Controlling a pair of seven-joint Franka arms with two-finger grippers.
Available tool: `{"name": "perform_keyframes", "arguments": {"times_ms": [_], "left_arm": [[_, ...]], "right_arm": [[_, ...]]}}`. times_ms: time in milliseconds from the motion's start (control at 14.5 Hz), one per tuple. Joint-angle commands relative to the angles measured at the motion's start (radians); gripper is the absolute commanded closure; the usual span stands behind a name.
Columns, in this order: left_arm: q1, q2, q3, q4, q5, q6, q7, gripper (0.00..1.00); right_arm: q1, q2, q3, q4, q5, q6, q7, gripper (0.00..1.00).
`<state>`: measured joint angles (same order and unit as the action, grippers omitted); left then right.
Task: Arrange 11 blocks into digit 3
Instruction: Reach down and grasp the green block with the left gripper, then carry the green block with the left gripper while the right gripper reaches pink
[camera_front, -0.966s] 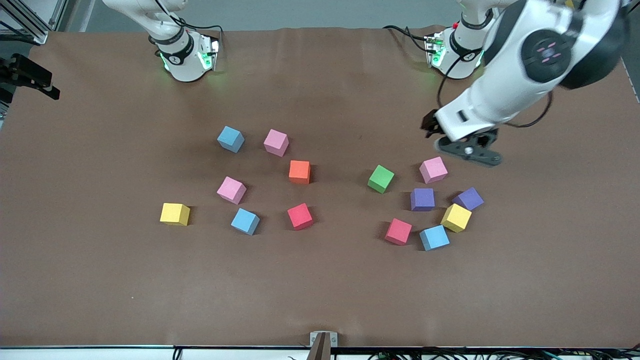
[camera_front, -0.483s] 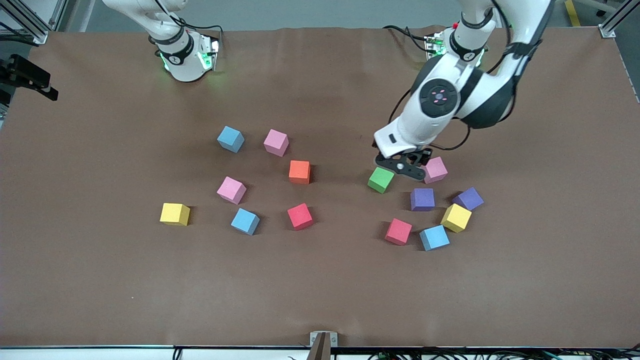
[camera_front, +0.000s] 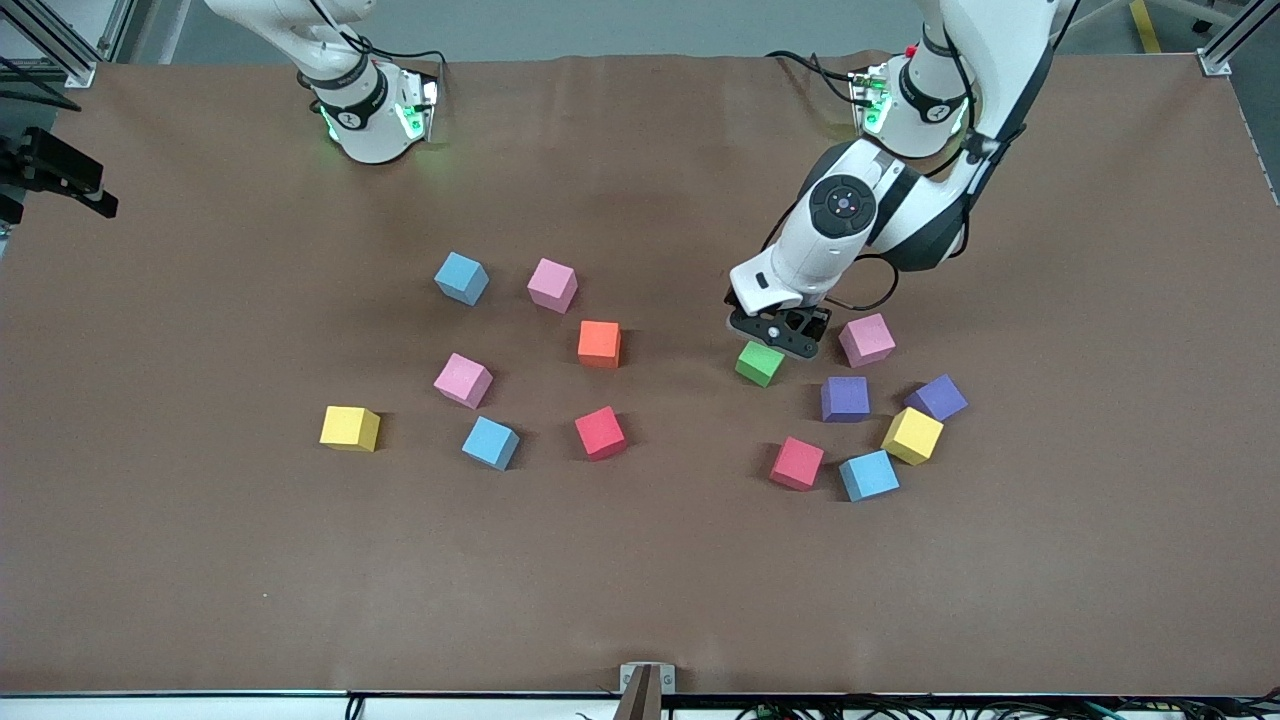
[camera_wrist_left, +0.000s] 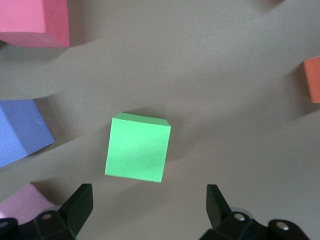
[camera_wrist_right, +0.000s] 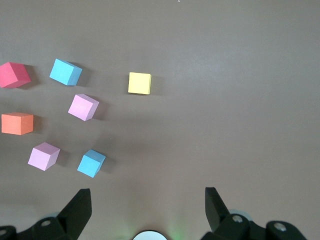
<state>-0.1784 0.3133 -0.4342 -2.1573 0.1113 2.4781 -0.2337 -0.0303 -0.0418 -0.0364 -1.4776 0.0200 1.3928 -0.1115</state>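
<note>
Brown table covering (camera_front: 640, 560) carries fourteen loose cubes in two scattered groups, none touching to form any part of the digit 3. My left gripper (camera_front: 772, 338) hangs low over the green block (camera_front: 760, 363), its fingers (camera_wrist_left: 80, 205) spread wide with nothing between them; in my left wrist view the green block (camera_wrist_left: 137, 147) lies just ahead of the fingertips. Beside the green block, toward my left arm's end, sit a pink block (camera_front: 866, 340), two purple blocks (camera_front: 845, 398) (camera_front: 936, 397), a yellow block (camera_front: 912, 436), a light blue block (camera_front: 868, 475) and a red block (camera_front: 797, 463). Toward my right arm's end lie the orange block (camera_front: 599, 343), two more pink blocks (camera_front: 552, 285) (camera_front: 463, 380), two light blue blocks (camera_front: 462, 278) (camera_front: 490, 442), a red block (camera_front: 600, 433) and a yellow block (camera_front: 349, 428). My right arm waits; its right gripper (camera_wrist_right: 145, 210), seen also at the far left edge of the front view, stands high over that second group, fingers wide apart and empty.
</note>
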Motion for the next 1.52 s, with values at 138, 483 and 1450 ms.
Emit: {"name": "perform_keyframes", "arguments": {"times_ms": [138,483,1450], "left_arm": [[0.017,0.062,-0.003,-0.007,0.143,0.071,-0.055,0.0],[0.022,0.145,0.006,0.05,0.194,0.116,-0.067,0.0],[0.011,0.214,0.008,0.102,0.22,0.084,-0.275,0.63]], "right_arm": [[-0.049,0.025,0.009,0.006,-0.006,0.054,-0.019,0.0],[-0.069,0.195,0.009,0.006,-0.005,0.072,-0.017,0.0],[0.177,0.231,0.019,-0.114,0.014,0.21,0.549,0.0]]}}
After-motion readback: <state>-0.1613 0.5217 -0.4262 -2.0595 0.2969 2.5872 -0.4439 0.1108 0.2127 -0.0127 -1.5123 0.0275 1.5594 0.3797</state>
